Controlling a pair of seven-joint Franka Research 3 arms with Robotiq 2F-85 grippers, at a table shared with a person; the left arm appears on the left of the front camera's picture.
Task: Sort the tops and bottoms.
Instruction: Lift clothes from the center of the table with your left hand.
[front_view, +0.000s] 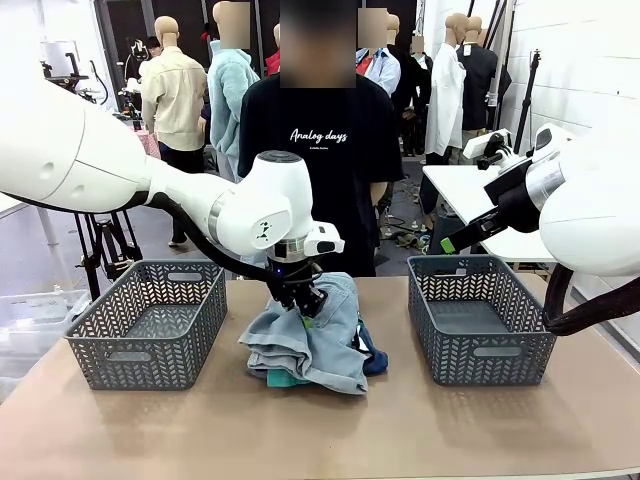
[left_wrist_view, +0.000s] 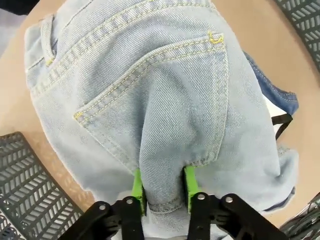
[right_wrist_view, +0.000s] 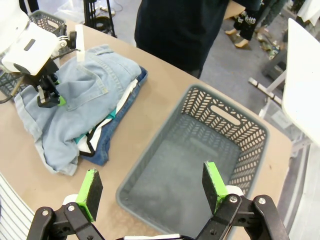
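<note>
Left pincer (left_wrist_view: 162, 192) clenched on a raised fold of faded denim (left_wrist_view: 150, 100), topmost garment on the desk (front_view: 320, 440), likely to lift it clear. Teal top (front_view: 284, 379) peeks out beneath at 6 o'clock. Right pincer (right_wrist_view: 152, 187) released, hovers over basket (right_wrist_view: 250, 130) at 3 o'clock.

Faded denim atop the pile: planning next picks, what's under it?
Peeking out beneath the faded denim: teal garment, white shorts with black trim, darker blue denim. Their middles and stacking order are covered.
</note>
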